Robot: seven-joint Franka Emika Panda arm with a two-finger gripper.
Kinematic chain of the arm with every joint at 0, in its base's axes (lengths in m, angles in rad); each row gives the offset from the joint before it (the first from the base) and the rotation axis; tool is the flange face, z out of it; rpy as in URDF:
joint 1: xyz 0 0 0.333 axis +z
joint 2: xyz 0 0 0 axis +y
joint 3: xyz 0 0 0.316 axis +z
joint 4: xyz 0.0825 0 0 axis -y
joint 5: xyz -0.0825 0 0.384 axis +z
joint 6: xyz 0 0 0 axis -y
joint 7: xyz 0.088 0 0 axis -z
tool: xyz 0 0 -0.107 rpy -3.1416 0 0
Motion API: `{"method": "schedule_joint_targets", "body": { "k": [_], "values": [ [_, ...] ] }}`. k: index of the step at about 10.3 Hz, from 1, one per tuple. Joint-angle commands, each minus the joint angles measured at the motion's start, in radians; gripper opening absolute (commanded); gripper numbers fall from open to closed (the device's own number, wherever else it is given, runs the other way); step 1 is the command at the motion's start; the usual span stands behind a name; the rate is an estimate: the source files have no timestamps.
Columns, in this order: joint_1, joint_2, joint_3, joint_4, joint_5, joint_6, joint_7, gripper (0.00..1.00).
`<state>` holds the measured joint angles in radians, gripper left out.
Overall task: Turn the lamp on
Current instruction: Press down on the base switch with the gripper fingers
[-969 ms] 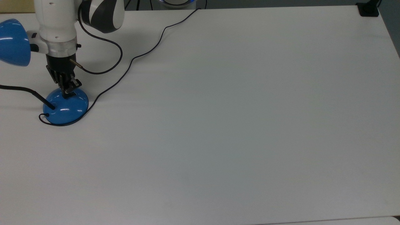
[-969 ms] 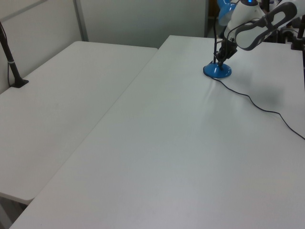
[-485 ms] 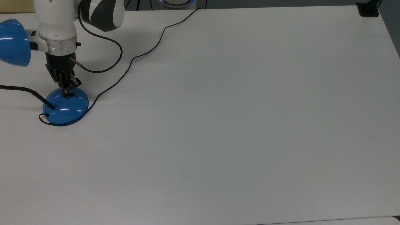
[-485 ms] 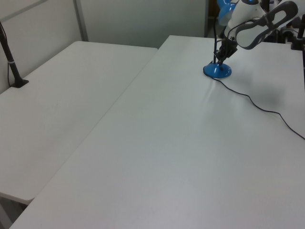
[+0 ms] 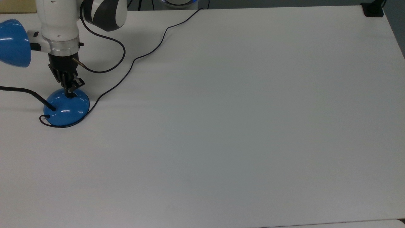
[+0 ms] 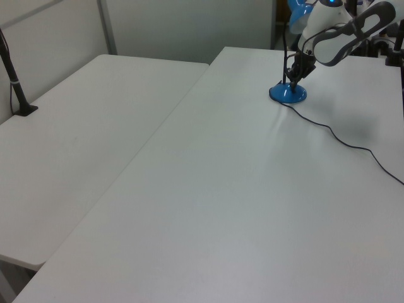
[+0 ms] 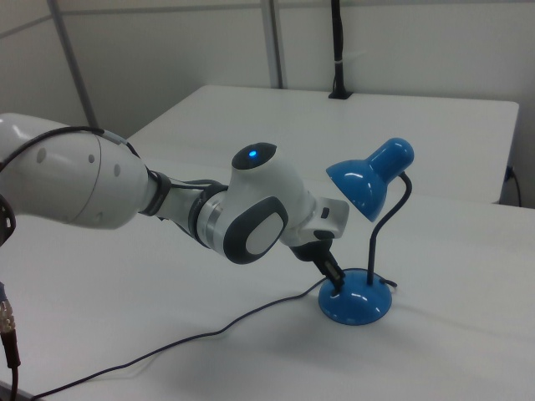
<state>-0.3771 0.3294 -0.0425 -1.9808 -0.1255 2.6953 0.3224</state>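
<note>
At the upper left of the top view, gripper pointed down, tips pressed against the upper edge of the dome base of the lamp, about where a switch would sit; fingers seemingly drawn together into one narrow tip, gripping nothing. Just beside it, black neck rising from the base, blue shade hard against the frame's left edge. In the right view, lower right of centre, same contact on the near side of the base, shade above, no glow inside it. Thin cord trailing away across the white table. Judged mid-press: reach finished, switch probably not yet flipped, lamp unlit, press and release left to do.
</note>
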Motion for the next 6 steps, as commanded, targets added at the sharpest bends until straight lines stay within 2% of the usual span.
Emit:
{"method": "schedule_joint_targets", "body": {
  "k": [1, 6],
  "values": [
    [0.006, -0.038, 0.001, -0.033, -0.003, -0.032, 0.010, 0.00],
    [0.001, 0.000, 0.001, -0.018, -0.022, -0.017, 0.012, 0.00]
  ]
}}
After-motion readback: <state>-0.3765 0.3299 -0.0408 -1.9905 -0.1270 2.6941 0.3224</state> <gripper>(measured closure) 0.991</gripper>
